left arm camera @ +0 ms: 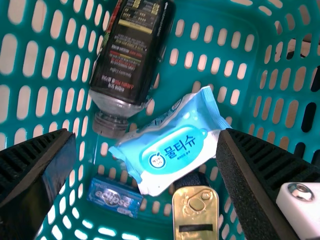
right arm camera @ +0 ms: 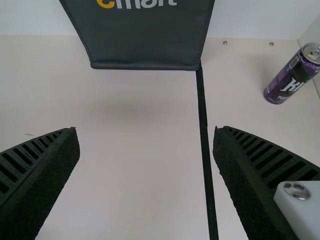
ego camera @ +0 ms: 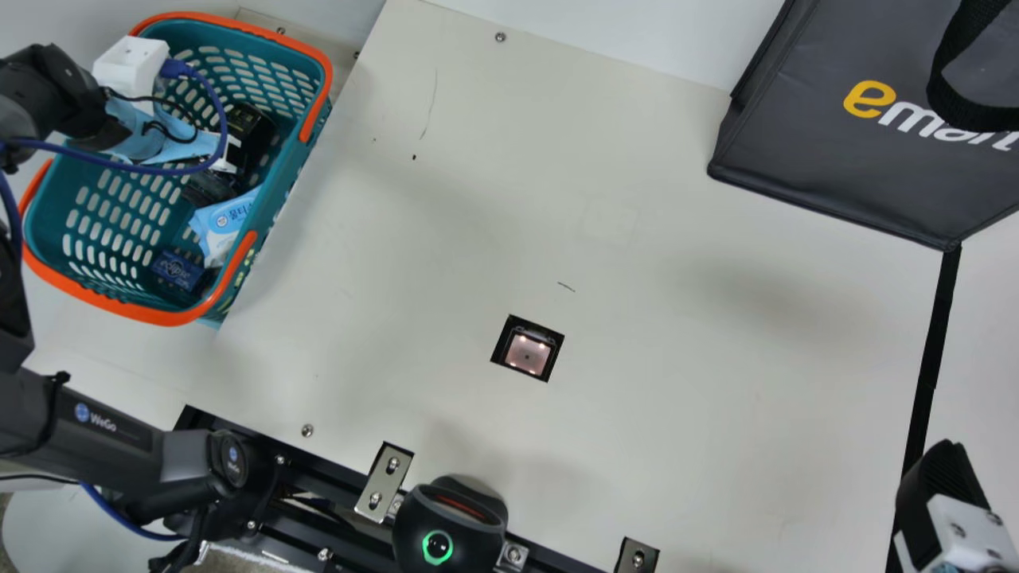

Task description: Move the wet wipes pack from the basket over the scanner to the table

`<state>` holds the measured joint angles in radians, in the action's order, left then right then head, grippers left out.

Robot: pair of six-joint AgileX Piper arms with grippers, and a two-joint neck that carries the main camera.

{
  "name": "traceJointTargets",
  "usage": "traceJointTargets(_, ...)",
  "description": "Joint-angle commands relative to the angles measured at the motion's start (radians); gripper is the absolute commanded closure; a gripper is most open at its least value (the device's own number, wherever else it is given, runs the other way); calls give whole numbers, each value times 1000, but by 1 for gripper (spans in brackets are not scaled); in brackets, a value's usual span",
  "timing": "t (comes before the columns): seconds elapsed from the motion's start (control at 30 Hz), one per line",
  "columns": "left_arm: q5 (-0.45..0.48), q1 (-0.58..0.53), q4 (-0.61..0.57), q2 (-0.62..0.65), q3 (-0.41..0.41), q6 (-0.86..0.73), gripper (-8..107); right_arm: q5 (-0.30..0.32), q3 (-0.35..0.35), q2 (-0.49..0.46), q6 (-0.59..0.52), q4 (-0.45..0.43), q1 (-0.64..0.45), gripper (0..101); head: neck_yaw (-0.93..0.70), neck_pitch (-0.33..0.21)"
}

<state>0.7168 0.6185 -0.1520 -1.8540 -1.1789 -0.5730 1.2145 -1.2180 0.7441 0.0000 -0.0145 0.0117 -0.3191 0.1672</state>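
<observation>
My left gripper is over the basket at the upper left of the main view. In the left wrist view, my left gripper stands open above the light-blue and white wet wipes pack, with its fingers apart and holding nothing. The wet wipes pack lies near the basket's right inner wall in the main view. The scanner is a lit square window set in the table. At the lower right edge is my right gripper; in its wrist view the right gripper is open over bare table.
Around the pack in the basket lie a dark bottle, a small blue box and a gold-faced item. A dark bag stands at the upper right, a purple can beyond the black strip. Bare table surrounds the scanner.
</observation>
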Motion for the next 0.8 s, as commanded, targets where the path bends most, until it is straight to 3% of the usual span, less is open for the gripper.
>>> traceJointTargets(0.0,-4,-5,-1,-4,-1,-22,9,0,0,0,0,0,0,6,-2,-29)
traceJointTargets(0.77,12,12,-140,-63,38,-548,9,0,0,0,0,0,0,6,-2,-29)
